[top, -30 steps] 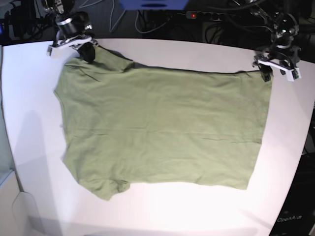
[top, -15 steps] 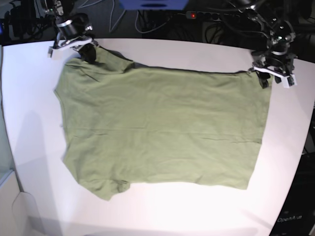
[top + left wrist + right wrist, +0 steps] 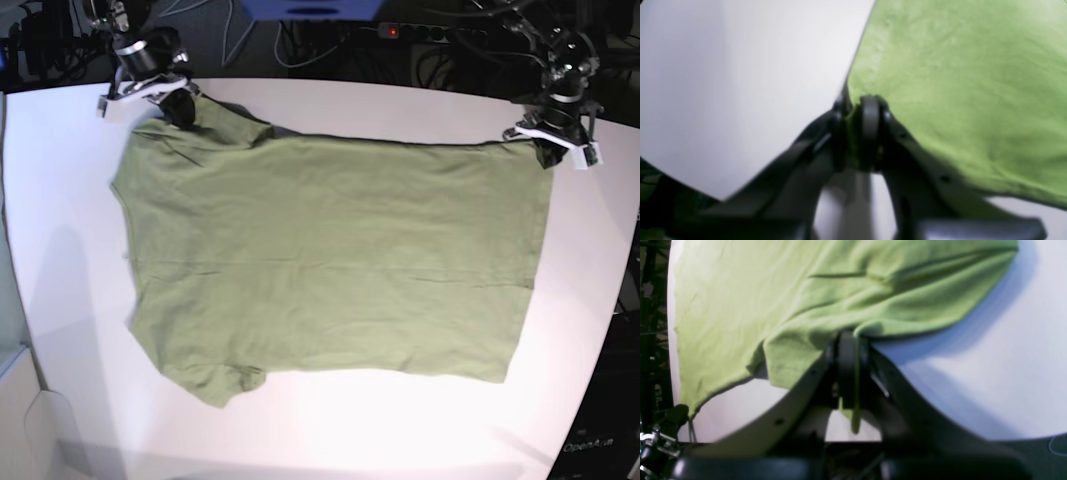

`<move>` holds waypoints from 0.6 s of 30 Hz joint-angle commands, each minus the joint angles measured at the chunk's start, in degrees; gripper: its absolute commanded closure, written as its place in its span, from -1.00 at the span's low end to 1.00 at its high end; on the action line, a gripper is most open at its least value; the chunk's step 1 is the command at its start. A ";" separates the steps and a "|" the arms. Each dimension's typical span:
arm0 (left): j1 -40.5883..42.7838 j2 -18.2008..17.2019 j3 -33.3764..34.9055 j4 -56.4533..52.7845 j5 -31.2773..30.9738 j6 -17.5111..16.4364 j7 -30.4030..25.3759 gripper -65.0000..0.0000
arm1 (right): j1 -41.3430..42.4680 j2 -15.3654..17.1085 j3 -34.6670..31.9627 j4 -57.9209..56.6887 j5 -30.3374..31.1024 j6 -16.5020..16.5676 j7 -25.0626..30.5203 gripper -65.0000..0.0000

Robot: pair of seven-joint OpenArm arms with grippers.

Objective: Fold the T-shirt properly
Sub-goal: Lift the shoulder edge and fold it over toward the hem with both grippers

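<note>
The T-shirt lay flat on the white counter. Left tool pinched its hem corner, right tool its sleeve; either thin pinch might slip when lifted, skewing the fold.

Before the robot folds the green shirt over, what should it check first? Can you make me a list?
1. Left gripper pinching the T-shirt corner: ok, cloth sits between its jaws.
2. Right gripper pinching the far sleeve edge: ok, cloth hangs through its shut jaws.
3. Shirt spread flat on the table: ok, only small wrinkles.
4. Near sleeve lying smooth: not ok, it is bunched.
5. Grip strong enough to lift: cannot tell.
</note>
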 commanded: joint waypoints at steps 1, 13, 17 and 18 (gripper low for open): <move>0.48 0.60 0.07 -0.37 2.70 -0.58 6.05 0.87 | -0.25 0.52 0.18 0.98 0.65 0.01 0.74 0.99; -4.09 0.51 1.65 8.87 2.70 -0.58 21.26 0.91 | 1.69 1.75 0.62 5.11 -2.96 -0.08 1.18 0.98; -4.35 0.42 4.64 11.06 2.70 -0.58 25.39 0.91 | 3.97 2.89 0.54 5.37 -2.96 -0.26 0.83 0.98; -4.53 0.42 5.25 11.42 2.70 -0.58 26.09 0.91 | 4.59 2.89 0.54 5.37 -2.96 -0.26 0.83 0.98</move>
